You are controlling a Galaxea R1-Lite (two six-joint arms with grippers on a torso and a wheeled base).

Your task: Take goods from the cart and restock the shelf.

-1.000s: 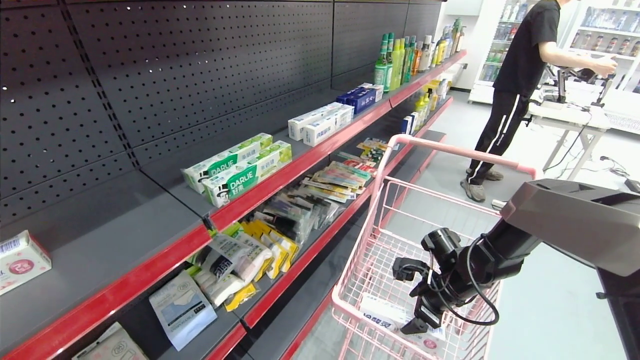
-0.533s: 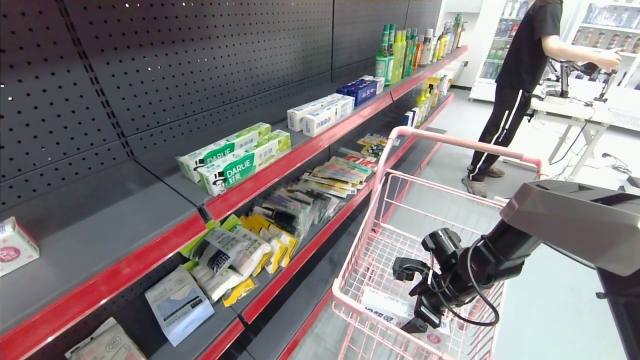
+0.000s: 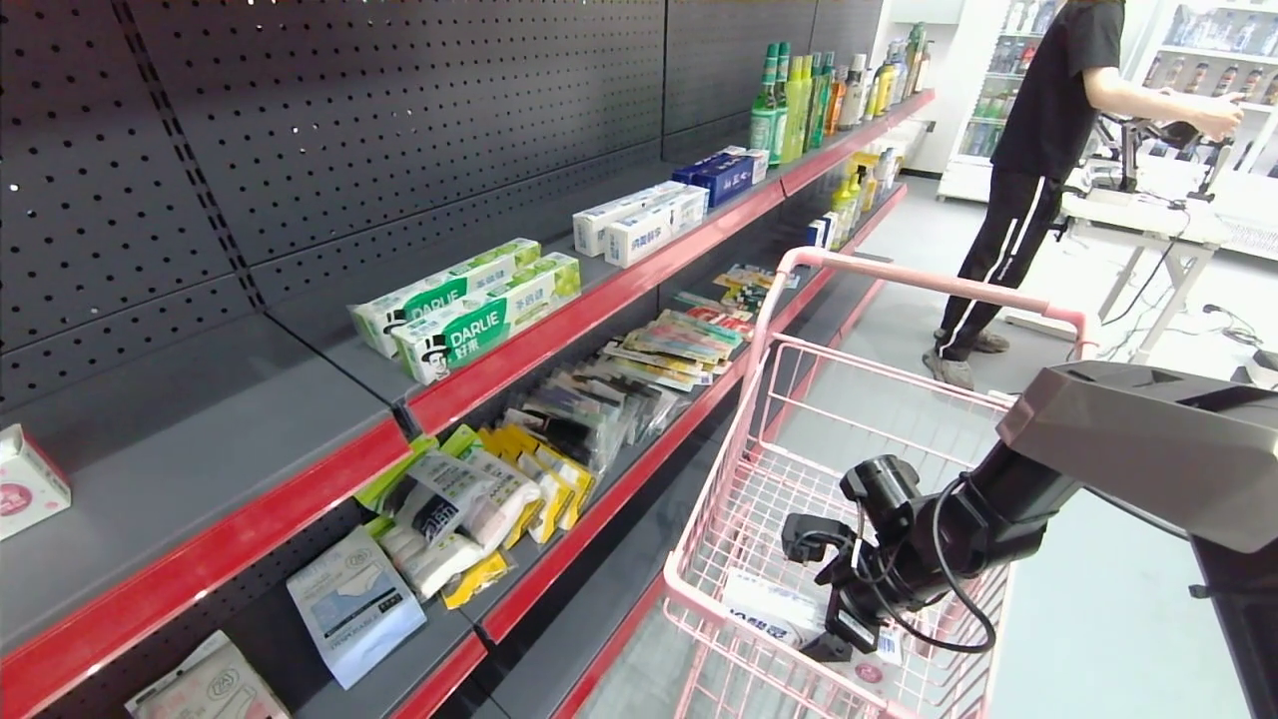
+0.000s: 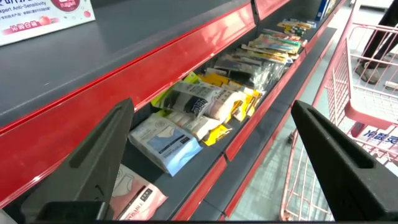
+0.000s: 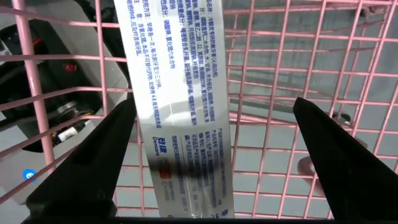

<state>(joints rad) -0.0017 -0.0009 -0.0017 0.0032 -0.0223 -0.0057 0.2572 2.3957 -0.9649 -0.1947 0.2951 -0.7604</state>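
- I see the shelf [image 3: 200,439] running along my left: dark pegboard behind, grey boards with red front edges, two levels of stock in sight.
- The pink wire cart [image 3: 899,280] stands just beside the shelf on my right, with its handle at the far end.
- My right hand [image 5: 212,106] hangs low inside the cart at its near end. Its fingers [image 5: 81,168] are spread wide and hold nothing.
- My left hand [image 4: 212,104] hangs in front of the shelf, about level with the upper board. It is also spread wide and holds nothing.
- A mixed heap of packets [image 3: 469,509] lies along the lower board, white and yellow ones nearest me and flat carded ones farther along.
- Tall bottles [image 3: 799,100] stand upright in a row at the far end of the upper board.
- Two green boxes [image 3: 469,315] lie side by side on the upper board, touching, their long sides along the front edge.
- The white box [image 5: 180,93], long and printed, lies flat on the cart's wire floor. In the right wrist view it sits between my spread fingers, closer to one of them. I cannot tell whether it touches that finger.
- A small pink-marked box [image 3: 25,484] rests on the upper board at the near end, well apart from the green boxes.
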